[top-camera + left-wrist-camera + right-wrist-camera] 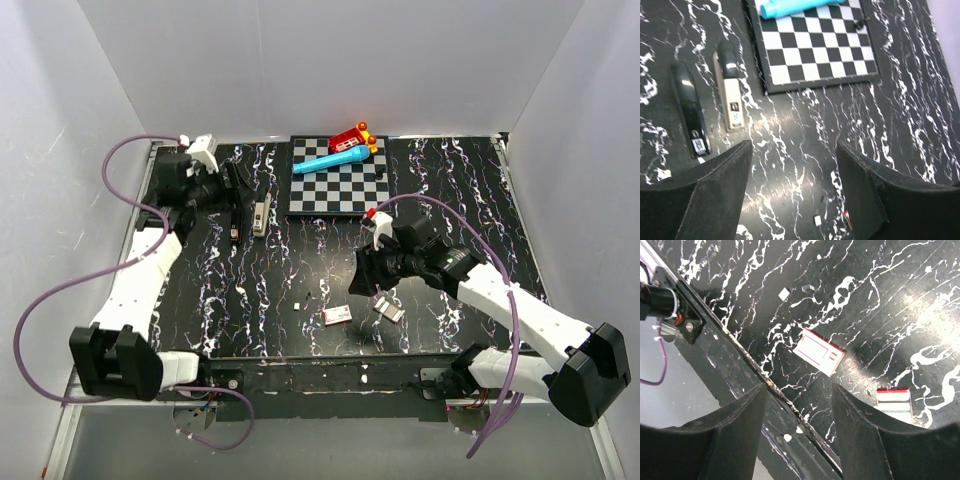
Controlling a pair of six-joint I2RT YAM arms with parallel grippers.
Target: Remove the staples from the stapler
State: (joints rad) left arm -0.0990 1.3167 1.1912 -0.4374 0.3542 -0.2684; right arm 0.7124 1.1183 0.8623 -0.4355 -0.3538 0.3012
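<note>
The stapler lies on the black marbled table at the back left, light beige with a black end; it also shows in the left wrist view. A thin glossy black stick lies parallel on its left. My left gripper hovers beside them, open and empty, with both things ahead and to the left of its fingers. My right gripper is open and empty above the middle of the table, far from the stapler.
A chessboard sits at the back centre with a blue marker, a red toy and a small black pawn. A pink-and-white box and a second small box lie by the right gripper. Small white scraps dot the table.
</note>
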